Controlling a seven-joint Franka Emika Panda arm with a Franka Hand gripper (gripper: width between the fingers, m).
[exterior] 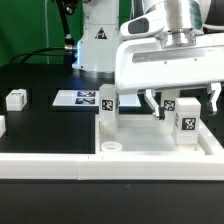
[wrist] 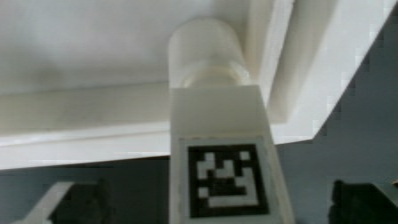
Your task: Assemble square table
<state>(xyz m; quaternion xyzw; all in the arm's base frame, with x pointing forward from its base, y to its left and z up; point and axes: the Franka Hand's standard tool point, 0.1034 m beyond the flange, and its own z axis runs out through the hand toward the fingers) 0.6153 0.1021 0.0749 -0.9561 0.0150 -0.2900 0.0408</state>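
Three white plastic legs stand upright in the square tabletop (exterior: 150, 142), a smooth, shallow tray with a raised rim that lies on the black counter (exterior: 45, 128) towards the exterior view's right. The first leg (exterior: 187, 118) (wrist: 222, 150) is a squared block with a black-and-white tag on its face. The wrist view shows its far end narrowing to a rounded peg that meets the tabletop (wrist: 107, 110) close to an inner corner of the rim. The gripper (exterior: 182, 106) (wrist: 214, 208) is spread wide around this leg, with one black finger on each side and a gap between each finger and the plastic. The second leg (exterior: 108, 108), also tagged, stands near the tabletop's edge on the exterior view's left. A loose leg (exterior: 15, 99) lies well apart on the counter, and the flat marker board (exterior: 80, 99) lies between it and the tabletop. A long white rail (exterior: 50, 166) runs along the front.
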